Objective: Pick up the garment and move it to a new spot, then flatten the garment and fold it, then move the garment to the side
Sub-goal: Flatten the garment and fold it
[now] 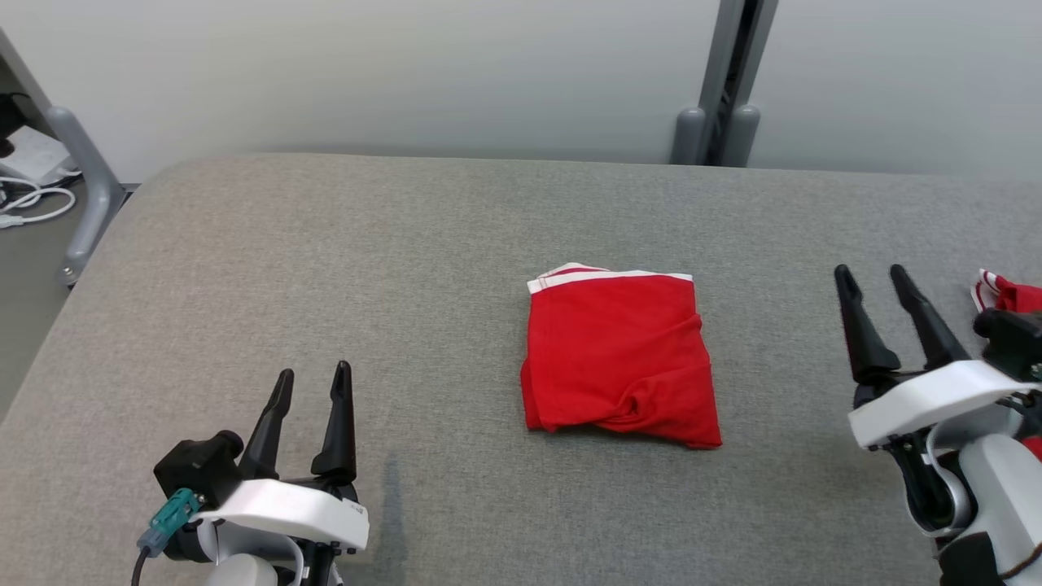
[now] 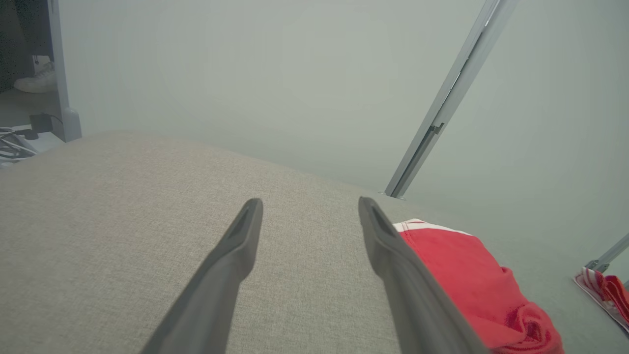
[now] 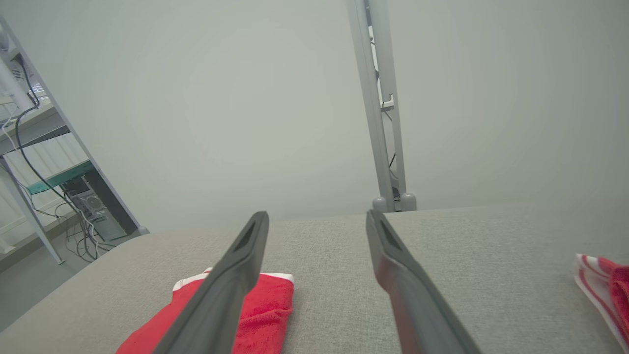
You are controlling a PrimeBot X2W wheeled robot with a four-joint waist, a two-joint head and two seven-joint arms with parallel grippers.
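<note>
Red garment (image 1: 620,358) is folded into a rough square on the grey padded table (image 1: 326,244), around the middle and a bit right of centre in the head view. It has a white band along its far edge and a twisted bunch of cloth at its near edge. Both grippers are apart from it. The left gripper (image 1: 314,370) is over the near-left part of the table, fingers spread, well apart from the garment. In the left wrist view bare table shows between the fingers, and the garment (image 2: 462,265) lies off to the right, partly behind the right-hand finger. The right gripper (image 1: 870,272) is at the right side, fingers spread too, near the garment's right edge but not touching. In the right wrist view the table shows between the fingers, and the garment (image 3: 268,305) is at lower left, partly hidden by the left-hand finger. A second red-and-white cloth (image 1: 1005,293) lies by the table's right edge, just beyond the right gripper and cut off by the frame. Behind the table are a pale wall and a grey post (image 1: 724,81). At far left are a grey frame leg (image 1: 85,171) and white cables (image 1: 32,203) on the floor.
</note>
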